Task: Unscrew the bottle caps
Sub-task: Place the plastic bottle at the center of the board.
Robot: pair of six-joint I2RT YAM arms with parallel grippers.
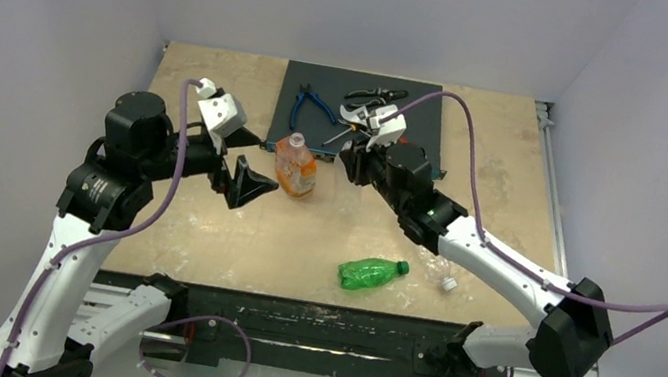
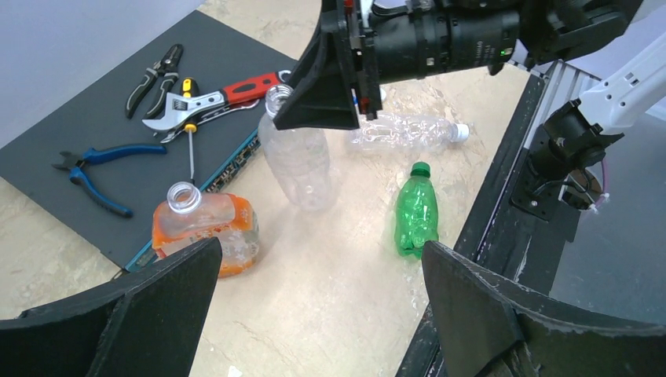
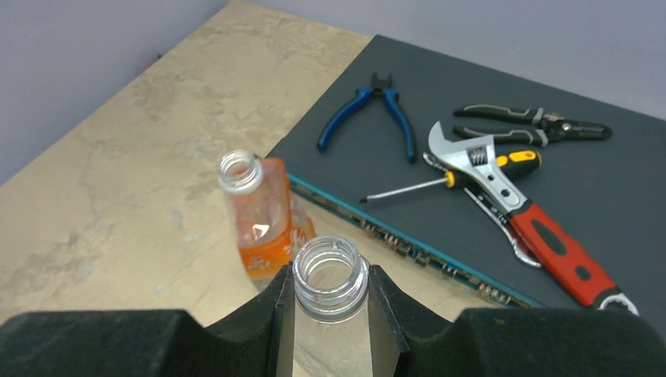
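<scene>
Pale mottled tabletop [image 1: 200,238] is carrying a job I am judging half done. Nearest my bases the green bottle [image 1: 369,274] is lying on its side with its green cap [image 1: 404,268] on; near it the crinkled clear bottle [image 2: 397,132] is lying flat, wearing its white cap [image 2: 462,132]; those two are waiting. Further out, my right gripper [image 3: 331,314] is clamping the neck of the upright clear bottle [image 2: 302,161], mouth open, the arm reaching long across the table. My left gripper [image 2: 322,259] is hanging spread and empty, elbow raised, facing the orange-labelled bottle [image 2: 206,229], also uncapped, just beside the dark mat [image 1: 324,96]. Beyond, a wrench [image 3: 542,236] and blue pliers [image 3: 381,90] are resting; I am not spotting the removed caps.
</scene>
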